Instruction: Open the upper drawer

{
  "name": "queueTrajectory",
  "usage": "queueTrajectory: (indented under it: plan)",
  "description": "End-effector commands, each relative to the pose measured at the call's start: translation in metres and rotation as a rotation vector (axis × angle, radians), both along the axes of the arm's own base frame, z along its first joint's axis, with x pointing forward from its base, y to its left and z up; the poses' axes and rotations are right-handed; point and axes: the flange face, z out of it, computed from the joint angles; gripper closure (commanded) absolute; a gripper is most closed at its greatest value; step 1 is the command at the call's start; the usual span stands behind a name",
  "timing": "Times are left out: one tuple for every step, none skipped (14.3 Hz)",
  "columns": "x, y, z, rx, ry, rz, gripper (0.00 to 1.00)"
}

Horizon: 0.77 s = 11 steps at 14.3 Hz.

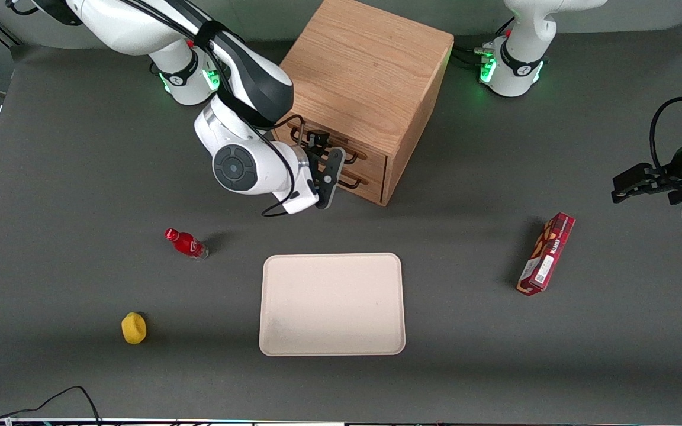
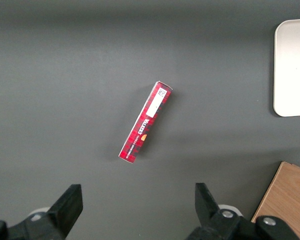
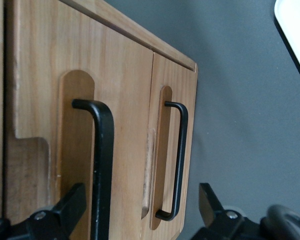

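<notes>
The gray table (image 1: 68, 177) carries everything. The oak cabinet (image 1: 364, 77) stands on it, farther from the front camera than the tray. Both of its drawers are shut, so nothing of their insides shows. The upper drawer (image 3: 90, 125) sits above the lower drawer (image 3: 172, 150), each with a black bar handle in an oval recess.

The gripper (image 3: 140, 210) hangs right in front of the drawer fronts, fingers spread apart and holding nothing; the upper drawer's handle (image 3: 102, 165) passes near one fingertip (image 3: 70, 202), while the lower handle (image 3: 179, 160) lies between the two.

The cream tray (image 1: 332, 305), nearer the camera, is bare. A red box (image 1: 546, 253) lies toward the parked arm's end. A red bottle (image 1: 186, 242) and a yellow object (image 1: 134, 328) lie toward the working arm's end.
</notes>
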Motion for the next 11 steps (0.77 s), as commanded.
queueTrajectory:
  plan:
    - [0.007, 0.002, -0.013, 0.004, 0.014, -0.029, 0.0]
    - [0.014, 0.001, -0.016, 0.011, 0.009, -0.039, 0.0]
    - [0.023, -0.001, -0.021, 0.006, -0.002, -0.044, 0.0]
    - [0.032, -0.003, -0.022, -0.002, -0.022, -0.044, 0.0]
    - [0.042, -0.005, -0.022, 0.001, -0.034, -0.051, 0.0]
    - [0.048, -0.006, -0.021, 0.005, -0.04, -0.059, 0.0]
    - [0.051, -0.009, -0.021, 0.005, -0.041, -0.064, 0.0]
    - [0.058, -0.016, -0.023, 0.0, -0.044, -0.076, 0.0]
    - [0.063, -0.02, -0.021, -0.001, -0.052, -0.084, 0.0]
    - [0.066, -0.022, -0.022, -0.001, -0.049, -0.087, 0.0]
    - [0.069, -0.025, -0.02, 0.0, -0.048, -0.09, 0.0]
